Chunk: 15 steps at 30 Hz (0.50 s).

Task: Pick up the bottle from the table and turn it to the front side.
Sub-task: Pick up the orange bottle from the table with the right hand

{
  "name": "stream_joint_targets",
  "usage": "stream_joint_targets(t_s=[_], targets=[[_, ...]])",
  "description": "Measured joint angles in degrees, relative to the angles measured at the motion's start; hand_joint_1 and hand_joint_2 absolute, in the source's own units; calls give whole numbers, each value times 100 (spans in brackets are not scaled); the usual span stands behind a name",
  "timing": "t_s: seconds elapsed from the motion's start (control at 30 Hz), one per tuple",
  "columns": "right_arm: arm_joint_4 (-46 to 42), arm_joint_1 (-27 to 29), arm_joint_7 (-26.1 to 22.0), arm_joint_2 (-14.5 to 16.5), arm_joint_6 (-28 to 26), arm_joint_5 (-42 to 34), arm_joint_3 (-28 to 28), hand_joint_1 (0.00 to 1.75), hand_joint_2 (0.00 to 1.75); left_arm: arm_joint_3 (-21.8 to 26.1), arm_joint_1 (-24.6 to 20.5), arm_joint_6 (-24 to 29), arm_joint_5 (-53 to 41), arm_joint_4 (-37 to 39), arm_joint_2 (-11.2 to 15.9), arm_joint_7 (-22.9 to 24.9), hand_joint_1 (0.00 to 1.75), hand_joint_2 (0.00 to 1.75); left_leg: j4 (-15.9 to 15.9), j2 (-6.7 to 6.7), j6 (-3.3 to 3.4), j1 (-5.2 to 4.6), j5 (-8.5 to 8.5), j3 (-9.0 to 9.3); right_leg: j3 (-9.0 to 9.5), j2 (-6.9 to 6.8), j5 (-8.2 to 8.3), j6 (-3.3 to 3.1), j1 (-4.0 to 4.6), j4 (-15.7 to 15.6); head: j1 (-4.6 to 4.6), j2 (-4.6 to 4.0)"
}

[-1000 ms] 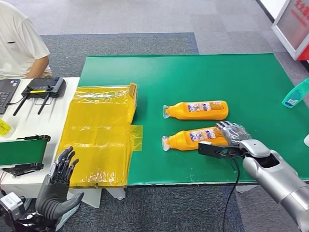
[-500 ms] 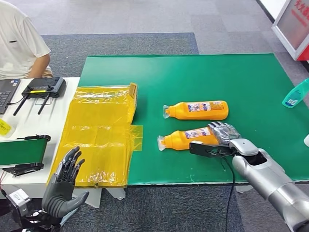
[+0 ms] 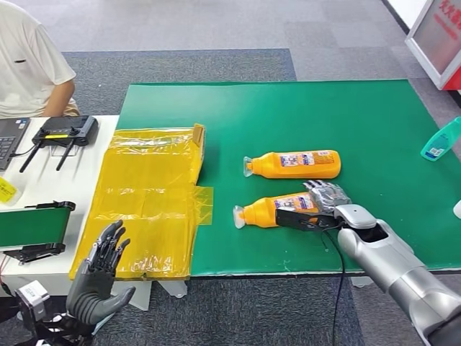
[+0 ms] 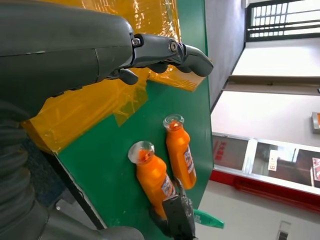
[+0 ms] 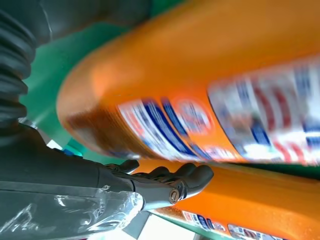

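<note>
Green tabletop (image 3: 380,130) carried two orange bottles lying flat; right hand (image 3: 325,198) was starting to close around the nearer bottle (image 3: 271,210) at its base, presumably for lifting and turning, while left hand (image 3: 98,270) hung spread and empty.

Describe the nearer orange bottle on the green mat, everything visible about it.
The nearer orange bottle lies on its side on the green mat, its clear cap pointing toward the yellow plastic sheet. It looks like glossy plastic, with a blue, white and red label facing up. The right hand is starting to close around its base end. A second orange bottle lies beyond it, apart.
</note>
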Motion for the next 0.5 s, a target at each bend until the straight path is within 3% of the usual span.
stream_joint_targets(t_s=[0.1,0.13,0.2,0.23,0.3,0.33,0.5], targets=[[45,-1,-14,15,-26,-4,0,59,175,-8,-1,11,2,23,13,-2,0,175,0,0,0,0,0,0,0,0,0,0,0,0,1,0],[55,-4,-15,21,-34,-4,-1,69,175,-8,-2,14,2,31,16,-2,0,175,0,0,0,0,0,0,0,0,0,0,0,0,0,0],[71,-12,-16,29,-49,-3,-2,110,175,-8,-3,15,2,40,21,-2,0,175,0,0,0,0,0,1,0,0,0,0,0,0,1,0],[79,-18,-16,32,-54,-3,-2,140,175,-8,-3,16,2,43,21,-2,0,175,0,0,0,0,0,1,0,0,0,0,0,0,0,0],[92,-31,-16,40,-60,-3,-2,168,175,-8,-6,16,3,49,22,-3,0,175,0,0,0,0,0,1,0,0,0,0,0,0,1,0],[99,-38,-16,45,-62,-1,-2,175,175,-8,-8,16,5,51,25,-5,0,175,0,0,0,0,0,1,1,0,0,0,0,0,0,0],[151,-76,-51,66,-67,9,1,175,175,-9,-24,18,17,67,54,-24,0,175,0,0,0,0,0,1,1,0,0,0,0,0,0,0]])
